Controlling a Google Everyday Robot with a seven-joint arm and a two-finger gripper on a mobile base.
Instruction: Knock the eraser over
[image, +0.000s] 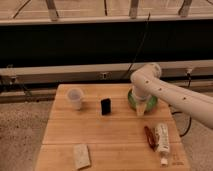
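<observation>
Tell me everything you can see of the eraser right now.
The eraser is a small black rectangular block, taller than wide, plain and matte-looking. It stands upright near the middle of the wooden table, not yet knocked over. Nothing touches it. The translucent cup stands apart on its left in the view. The gripper hangs apart on its right, in front of the green bowl.

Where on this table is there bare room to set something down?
Barest: the front middle of the table, between the pale pad and the red-brown stick, and the strip before the cup and eraser. The right side is crowded: green bowl, end effector at its front rim, white tube.
</observation>
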